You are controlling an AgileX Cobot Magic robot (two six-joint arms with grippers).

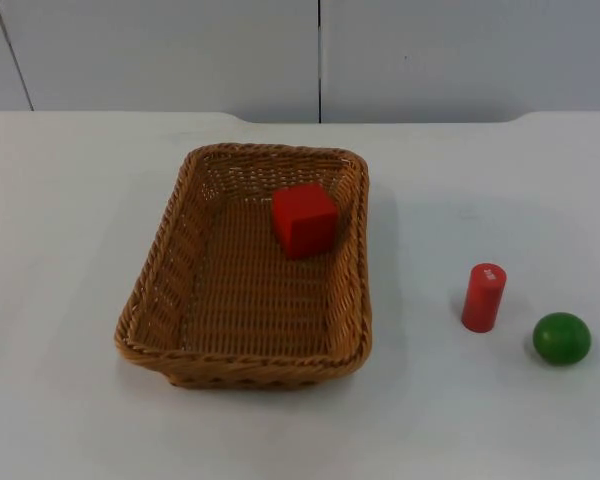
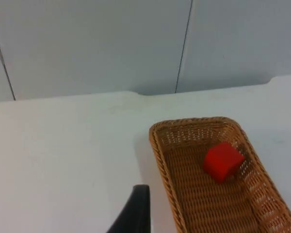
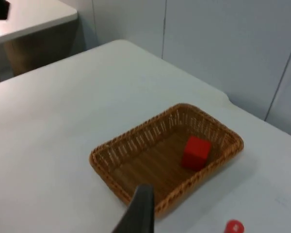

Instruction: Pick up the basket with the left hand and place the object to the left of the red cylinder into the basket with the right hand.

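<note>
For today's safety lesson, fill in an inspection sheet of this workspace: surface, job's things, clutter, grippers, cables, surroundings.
Surface: white table, bare beside the basket.
Job's things: wicker basket resting on the table; red cube inside it, near the far right corner; red cylinder upright to the basket's right.
Clutter: green ball just right of the cylinder.
Grippers: a black fingertip of the left, one of the right, both above the table.
Cables: nothing seen.
Surroundings: grey partition wall.

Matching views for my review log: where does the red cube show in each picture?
Top view: red cube inside the wicker basket, near its far right corner.
Left wrist view: cube in the basket.
Right wrist view: cube in the basket.
Shared landmark: the basket.
</note>
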